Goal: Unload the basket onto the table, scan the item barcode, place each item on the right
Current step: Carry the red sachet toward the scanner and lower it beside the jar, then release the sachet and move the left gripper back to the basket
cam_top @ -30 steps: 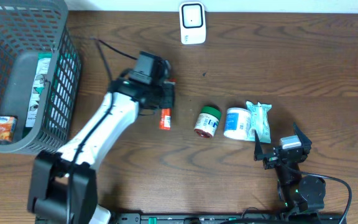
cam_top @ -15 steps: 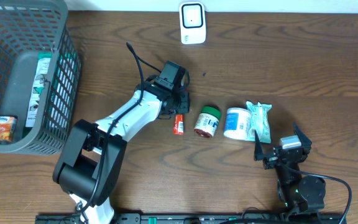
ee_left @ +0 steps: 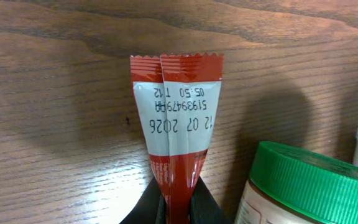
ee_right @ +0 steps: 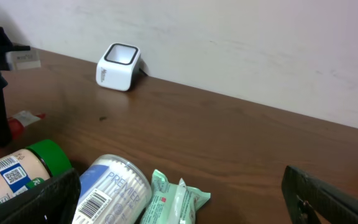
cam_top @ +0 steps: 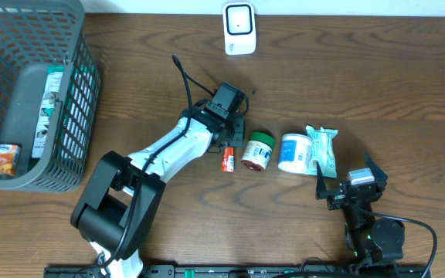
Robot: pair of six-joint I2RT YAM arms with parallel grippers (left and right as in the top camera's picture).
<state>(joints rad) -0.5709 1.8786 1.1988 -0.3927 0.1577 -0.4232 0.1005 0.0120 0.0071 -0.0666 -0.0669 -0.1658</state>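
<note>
Left wrist: left fingers (ee_left: pixel 143 213) pinch the red sachet (ee_left: pixel 179 118), its long axis pointing straight ahead, seemingly level.

A grey mesh basket (cam_top: pixel 82 93) stands at the left end of the brown wooden worktop (cam_top: pixel 377 85). It holds a small orange packet (cam_top: pixel 4 159) and a green-and-white carton (cam_top: pixel 49 108) (print too small to read). Right of centre, a green-lidded jar (cam_top: pixel 258 150), a blue-and-white tub (cam_top: pixel 293 152) and a pale green packet (cam_top: pixel 323 150) lie in a row.
</note>
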